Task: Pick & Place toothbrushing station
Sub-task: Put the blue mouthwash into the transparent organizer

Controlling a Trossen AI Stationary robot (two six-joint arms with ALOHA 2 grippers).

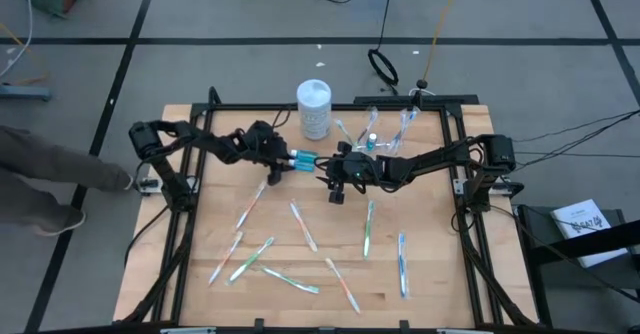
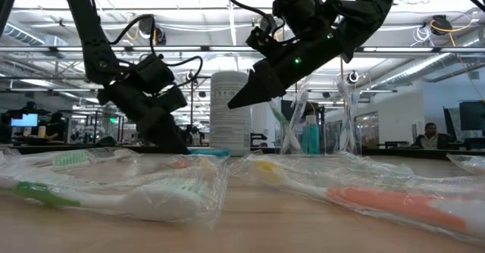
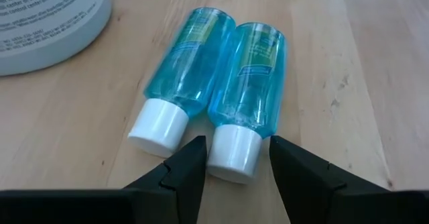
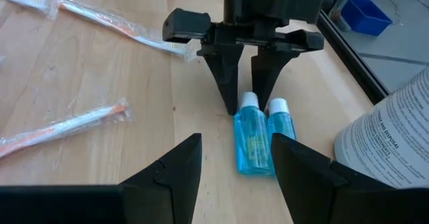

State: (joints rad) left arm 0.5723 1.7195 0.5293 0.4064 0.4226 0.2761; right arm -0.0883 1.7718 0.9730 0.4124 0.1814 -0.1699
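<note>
Two small blue tubes [image 3: 221,70] with white caps lie side by side on the wooden table, close to a white canister [image 1: 314,109]. My left gripper [image 3: 234,162] is low over the table and open. Its fingers stand on either side of one tube's white cap [image 3: 234,151], with narrow gaps showing. My right gripper [image 4: 234,163] hangs open above the table [image 2: 236,100], pointing at the same tubes [image 4: 258,133] from their other end, with nothing between its fingers. Wrapped toothbrushes [image 1: 303,224] lie scattered over the near half of the table.
A clear cup [image 2: 307,135] at the far edge holds upright toothbrushes and a blue tube. The white canister [image 3: 47,16] stands just beside the tubes. A person's legs and feet are on the floor beyond the table's left edge. A black frame [image 1: 465,204] borders the table.
</note>
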